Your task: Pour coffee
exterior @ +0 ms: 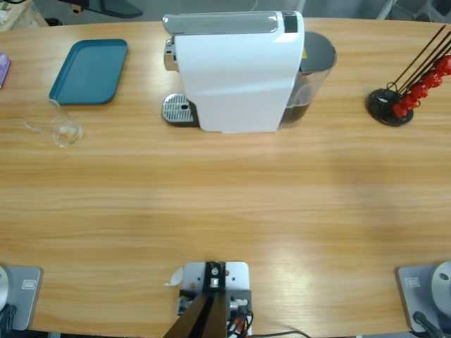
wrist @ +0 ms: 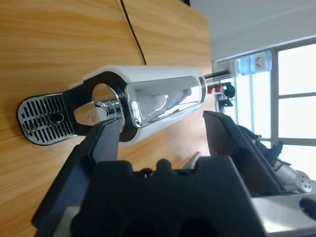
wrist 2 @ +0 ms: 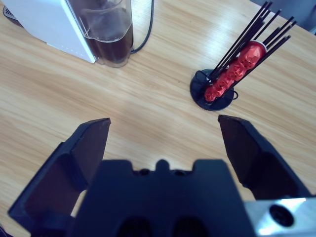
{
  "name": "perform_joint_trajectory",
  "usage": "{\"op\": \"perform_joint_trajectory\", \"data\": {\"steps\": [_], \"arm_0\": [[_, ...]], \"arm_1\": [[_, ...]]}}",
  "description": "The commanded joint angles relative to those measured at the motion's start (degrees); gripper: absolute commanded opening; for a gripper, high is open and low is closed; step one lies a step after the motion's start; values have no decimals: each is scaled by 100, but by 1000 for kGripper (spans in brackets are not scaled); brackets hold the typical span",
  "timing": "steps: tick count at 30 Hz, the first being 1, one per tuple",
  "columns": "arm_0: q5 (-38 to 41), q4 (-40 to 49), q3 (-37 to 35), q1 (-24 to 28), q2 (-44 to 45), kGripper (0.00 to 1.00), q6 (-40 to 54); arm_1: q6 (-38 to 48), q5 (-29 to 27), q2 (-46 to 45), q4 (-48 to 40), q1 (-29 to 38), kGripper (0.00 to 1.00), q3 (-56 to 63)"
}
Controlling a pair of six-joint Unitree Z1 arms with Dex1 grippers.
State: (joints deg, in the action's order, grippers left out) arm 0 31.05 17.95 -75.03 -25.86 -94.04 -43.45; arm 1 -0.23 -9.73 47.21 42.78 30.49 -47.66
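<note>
Looking down: big white coffee machine (exterior: pixel 236 70) upper middle; small clear empty glass (exterior: pixel 55 125) at left, below teal tray (exterior: pixel 89 70).
Left wrist: left gripper (wrist: pixel 163 131) spread, holding nothing; machine's chrome spout (wrist: pixel 101 106) ahead.
Right wrist: right gripper (wrist 2: pixel 165 131) spread, empty; red pods on black rack (wrist 2: pixel 224 81) upper right.
Coffee: none visible in the glass.

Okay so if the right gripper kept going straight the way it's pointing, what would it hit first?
Probably bare wooden table. The open right gripper aims down between the white coffee machine's dark-filled clear tank and the black wire rack of red pods, touching neither; depth is unclear.
</note>
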Motion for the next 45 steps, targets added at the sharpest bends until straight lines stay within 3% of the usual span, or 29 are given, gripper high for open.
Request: {"op": "perform_joint_trajectory", "data": {"steps": [1,7,10,14,18,25,28,31,33,35,45], "arm_0": [[101,85,278,-93,-489,724,12],[147,33,187,-118,-703,715,-12],[147,24,71,-147,-800,607,-41],[147,20,-26,-191,-883,598,-58],[136,24,-31,-191,-830,434,-42],[59,41,-144,-183,-695,423,5],[59,50,-179,-183,-695,347,12],[41,59,-170,-183,-695,148,12],[41,59,-165,-183,-710,138,12],[48,59,-152,-183,-716,3,12],[59,38,-193,-183,-610,0,53]], "arm_1": [[-56,59,-72,-60,-61,1000,99],[-56,59,-81,-60,-61,1000,99],[-56,59,-81,-60,-61,1000,99],[-56,59,-81,-60,-61,1000,99],[-56,59,-72,-60,-61,1000,99],[-56,59,-72,-60,-61,1000,99],[-56,59,-79,-60,-61,1000,99],[-56,59,-81,-60,-61,1000,99],[-56,59,-81,-60,-61,1000,99],[-56,59,-77,-60,-61,1000,99],[-56,59,-72,-60,-61,1000,99]]}}
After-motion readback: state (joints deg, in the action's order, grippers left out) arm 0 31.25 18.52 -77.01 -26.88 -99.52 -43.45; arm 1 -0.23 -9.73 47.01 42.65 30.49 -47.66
